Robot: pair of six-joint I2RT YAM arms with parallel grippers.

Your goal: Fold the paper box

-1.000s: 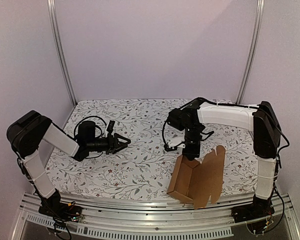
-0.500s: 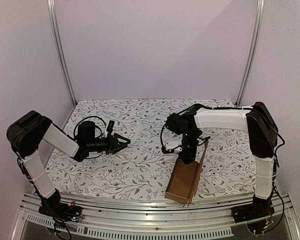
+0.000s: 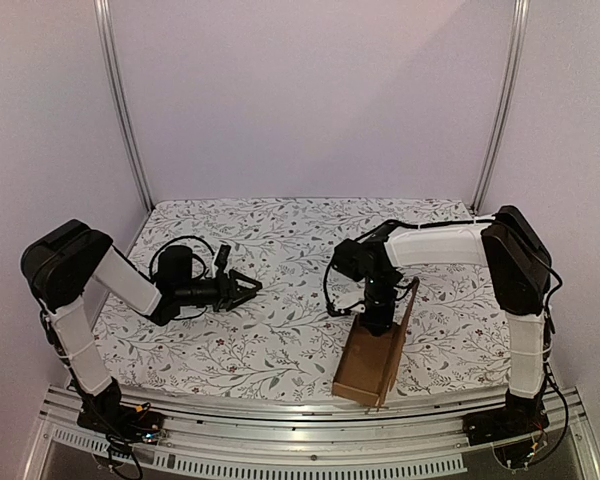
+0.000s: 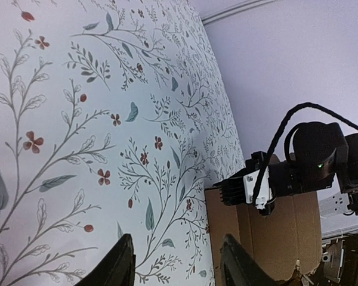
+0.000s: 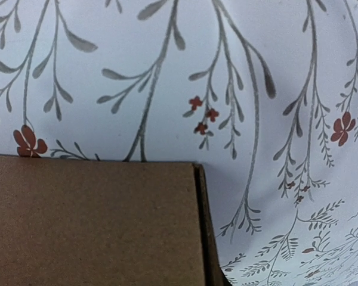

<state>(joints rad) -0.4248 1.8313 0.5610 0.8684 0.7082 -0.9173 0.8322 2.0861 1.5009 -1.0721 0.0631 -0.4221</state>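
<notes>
**Left claw.** I read the left claw (image 3: 244,290) as spread. In its wrist view both black fingers (image 4: 120,265) stand well apart with only cloth between them, and nothing is held. It hovers low over the table, pointing toward the right arm.

**Right claw.** The right claw (image 3: 376,322) points down at the far end of the plain brown die-cut cardboard box (image 3: 370,365). I cannot tell whether its jaws are spread or pressed together, nor whether it grips the cardboard. Its own camera shows no fingers, only a flat brown panel (image 5: 95,220) with a folded edge filling the lower left. Seen from the left wrist, the claw (image 4: 243,189) sits at the box's upper edge. There is a white patch on its side, and any marking there is too small to read. A small green light (image 4: 320,165) glows on the wrist housing behind it.

**Task piece.** The box runs from just under the right claw toward the arm bases, ending near the table's front edge. It forms an open trough, with one long flap (image 3: 404,325) standing upright on the side away from the left claw. Its visible faces are plain brown (image 4: 274,238). It lies well apart from the left claw.

**Surroundings.** Under both claws lies a white cloth printed with grey leaf sprigs and small red flowers (image 3: 280,335).
</notes>
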